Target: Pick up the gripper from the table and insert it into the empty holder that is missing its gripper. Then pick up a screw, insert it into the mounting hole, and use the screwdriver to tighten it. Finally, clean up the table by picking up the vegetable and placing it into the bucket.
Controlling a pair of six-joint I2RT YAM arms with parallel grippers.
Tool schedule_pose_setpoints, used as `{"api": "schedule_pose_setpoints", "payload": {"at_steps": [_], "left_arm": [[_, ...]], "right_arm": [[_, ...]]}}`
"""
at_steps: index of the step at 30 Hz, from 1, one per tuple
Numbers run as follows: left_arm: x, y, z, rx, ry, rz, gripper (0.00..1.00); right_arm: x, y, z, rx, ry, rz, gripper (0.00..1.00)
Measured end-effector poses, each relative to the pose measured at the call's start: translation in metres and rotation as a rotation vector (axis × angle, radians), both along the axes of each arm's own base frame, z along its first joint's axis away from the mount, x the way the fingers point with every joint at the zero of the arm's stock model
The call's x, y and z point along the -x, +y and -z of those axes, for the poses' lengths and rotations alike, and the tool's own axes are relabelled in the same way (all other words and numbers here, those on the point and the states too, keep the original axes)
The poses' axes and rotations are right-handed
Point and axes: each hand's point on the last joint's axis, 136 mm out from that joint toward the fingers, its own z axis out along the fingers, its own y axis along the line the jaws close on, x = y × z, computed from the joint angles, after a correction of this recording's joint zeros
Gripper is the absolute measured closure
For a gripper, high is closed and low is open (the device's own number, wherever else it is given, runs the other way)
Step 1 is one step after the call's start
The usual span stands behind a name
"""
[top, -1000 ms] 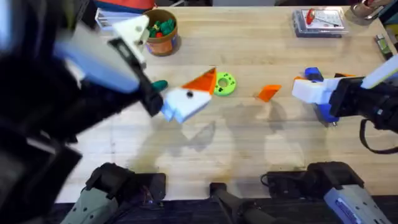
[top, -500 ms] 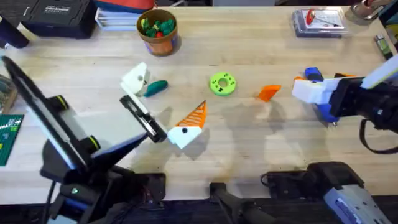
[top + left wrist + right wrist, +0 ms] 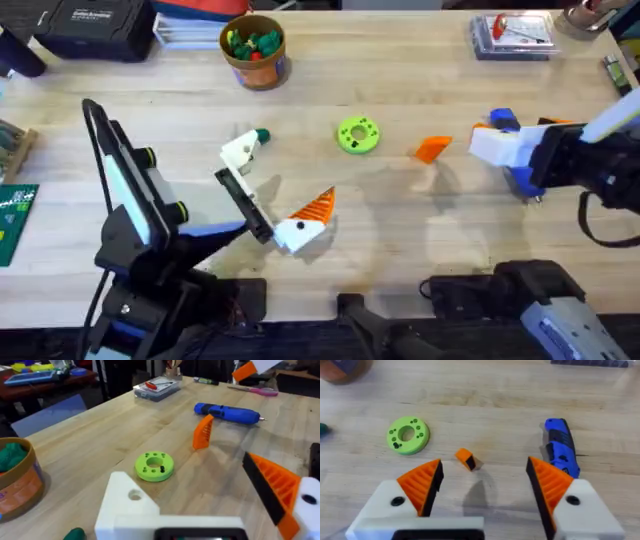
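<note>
The wedge [image 3: 432,148] lies free on the table, at 3 o'clock from the green disc [image 3: 358,135]. The right gripper [image 3: 485,472] stands open and empty, and in its wrist view the wedge lies between and a little ahead of its two orange pads. The left gripper [image 3: 272,185] is also spread wide and holds nothing. One finger of it is the bare white holder [image 3: 240,152].

I see three risks. The wedge is small and has sloped faces, so a pinch on the slopes may squeeze it out, or it may tip and end crooked in the jaws. Then it would not seat in the holder. The screwdriver [image 3: 561,452] lies close at the right gripper's side, and a descent there may knock it and make it roll. The vegetable [image 3: 262,136], at 9 o'clock from the disc, is just beside the holder. Any move of the left arm may push it away from the bucket [image 3: 255,48], which stands at 11 o'clock.
</note>
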Motion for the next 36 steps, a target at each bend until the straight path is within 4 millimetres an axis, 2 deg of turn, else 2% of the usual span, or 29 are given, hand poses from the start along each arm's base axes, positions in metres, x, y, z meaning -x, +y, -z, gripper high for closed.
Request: {"api": "schedule_pose_setpoints", "payload": {"at_steps": [17,36], "left_arm": [[0.021,-0.009,0.002,0.068,0.119,0.146,0.015],[0.022,-0.010,0.002,0.075,0.132,0.153,0.015]], "right_arm": [[0.000,0.000,0.000,0.000,0.000,0.000,0.009],[0.000,0.000,0.000,0.000,0.000,0.000,0.007]]}}
